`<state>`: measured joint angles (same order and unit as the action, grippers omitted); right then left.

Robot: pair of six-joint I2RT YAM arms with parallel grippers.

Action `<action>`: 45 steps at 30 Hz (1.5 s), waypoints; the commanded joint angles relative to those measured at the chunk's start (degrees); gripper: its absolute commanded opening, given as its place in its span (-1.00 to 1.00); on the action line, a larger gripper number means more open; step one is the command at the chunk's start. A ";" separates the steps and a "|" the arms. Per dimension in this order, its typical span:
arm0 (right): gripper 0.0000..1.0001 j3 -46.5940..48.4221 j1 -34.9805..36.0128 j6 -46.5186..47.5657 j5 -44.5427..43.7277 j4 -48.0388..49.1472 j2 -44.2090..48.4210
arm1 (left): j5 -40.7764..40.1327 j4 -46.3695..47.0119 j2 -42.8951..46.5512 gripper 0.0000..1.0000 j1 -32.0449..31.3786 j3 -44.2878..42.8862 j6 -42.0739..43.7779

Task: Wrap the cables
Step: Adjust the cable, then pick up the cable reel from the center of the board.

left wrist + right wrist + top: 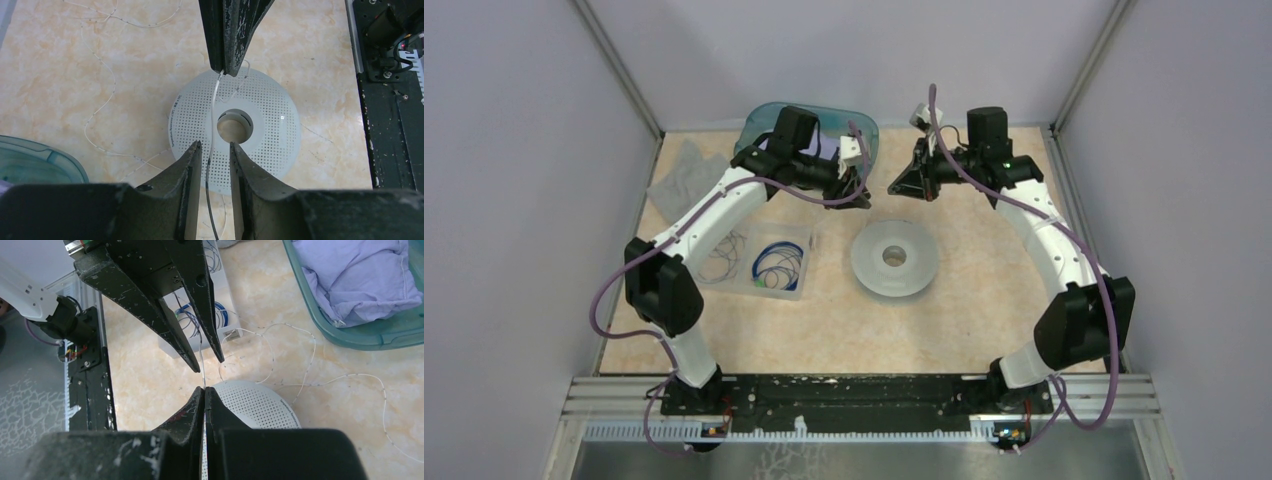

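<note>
A thin whitish cable (214, 100) runs taut between my two grippers above a white perforated disc (270, 135). My right gripper (205, 390) is shut on this cable, its fingertips pinching the strand. My left gripper (215, 144) faces it tip to tip, open, and the cable passes through the gap between its fingers. In the top view the left gripper (860, 188) and the right gripper (894, 186) meet just behind the disc (894, 258). The rest of the cable (312, 355) trails in loose curves over the table. Blue cables (776, 262) lie coiled in a clear tray (809, 270).
A teal bin (350, 337) holding a purple cloth (360, 275) stands at the back of the table. A grey cloth (686, 175) lies at the back left. The black base rail (390, 130) runs along the near edge.
</note>
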<state>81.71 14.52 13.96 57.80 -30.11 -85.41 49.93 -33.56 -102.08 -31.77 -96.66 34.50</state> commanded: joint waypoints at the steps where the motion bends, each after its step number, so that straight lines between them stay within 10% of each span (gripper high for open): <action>1: -1.00 -0.17 0.42 2.23 -0.55 -0.01 2.87 | 1.03 -0.68 2.06 -0.35 -0.11 -1.07 0.67; 16: -1.00 -0.81 0.39 -0.28 -3.01 1.83 3.52 | -1.47 -1.48 3.14 -1.00 0.00 -1.26 1.26; 22: 0.23 -1.50 -0.70 0.24 -14.27 0.84 4.64 | -7.52 1.42 7.19 -0.99 3.52 0.48 -2.18; 26: 0.60 -6.56 -0.63 4.58 -16.83 0.81 7.24 | -9.25 4.40 9.78 -0.99 8.80 1.94 -6.02; 45: 0.73 -19.13 18.42 10.86 -31.79 -1.97 2.62 | -6.20 11.66 6.64 -0.99 20.63 -0.37 -23.21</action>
<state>62.52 30.65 24.25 30.76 -31.81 -80.90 41.65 -25.23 -95.48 -10.87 -95.96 13.58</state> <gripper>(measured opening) 0.864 0.007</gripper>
